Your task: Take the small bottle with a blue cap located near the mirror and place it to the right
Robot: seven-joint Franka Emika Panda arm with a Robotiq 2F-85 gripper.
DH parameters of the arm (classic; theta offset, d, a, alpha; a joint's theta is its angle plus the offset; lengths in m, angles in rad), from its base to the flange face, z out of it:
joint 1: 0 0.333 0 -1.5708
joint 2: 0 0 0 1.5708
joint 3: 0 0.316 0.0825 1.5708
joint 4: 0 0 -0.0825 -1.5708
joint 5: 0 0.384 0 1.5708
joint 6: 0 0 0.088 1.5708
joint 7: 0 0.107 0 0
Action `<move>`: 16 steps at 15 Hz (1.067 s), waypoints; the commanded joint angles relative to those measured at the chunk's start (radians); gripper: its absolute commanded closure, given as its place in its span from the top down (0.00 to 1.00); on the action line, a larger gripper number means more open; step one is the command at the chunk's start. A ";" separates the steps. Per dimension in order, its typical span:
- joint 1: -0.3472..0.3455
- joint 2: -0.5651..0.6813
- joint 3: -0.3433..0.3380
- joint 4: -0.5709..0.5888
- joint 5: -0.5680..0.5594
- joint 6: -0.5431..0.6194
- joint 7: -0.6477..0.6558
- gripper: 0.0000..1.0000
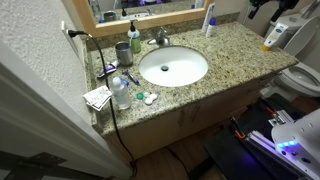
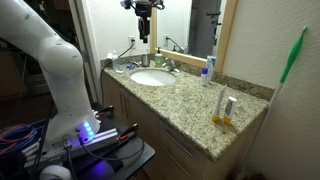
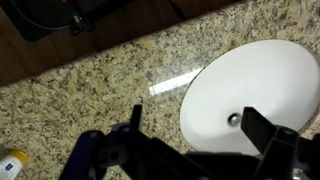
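Small bottle with a blue cap (image 2: 208,72): we count one, slim and of white plastic. It stands upright on the speckled granite countertop (image 2: 190,105), right of centre in an exterior view, at the foot of the light wooden frame of the mirror (image 2: 231,40). We see one arm (image 2: 55,65), white and smooth-shelled, rising at the left edge of that frame. Its black wrist hangs from the top edge and points straight down over the single oval white sink (image 2: 152,77). In the wrist view we find the jaws spread wide and empty: two dark fingers (image 3: 135,122) enter from the lower edge, with the glossy basin and its one metal drain (image 3: 235,118) beneath. One chrome faucet (image 1: 158,38) stands behind the sink in an exterior view. Bottle and jaws are well apart.
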 commanded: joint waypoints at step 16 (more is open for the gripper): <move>-0.133 0.395 -0.162 0.257 -0.012 0.176 -0.039 1.00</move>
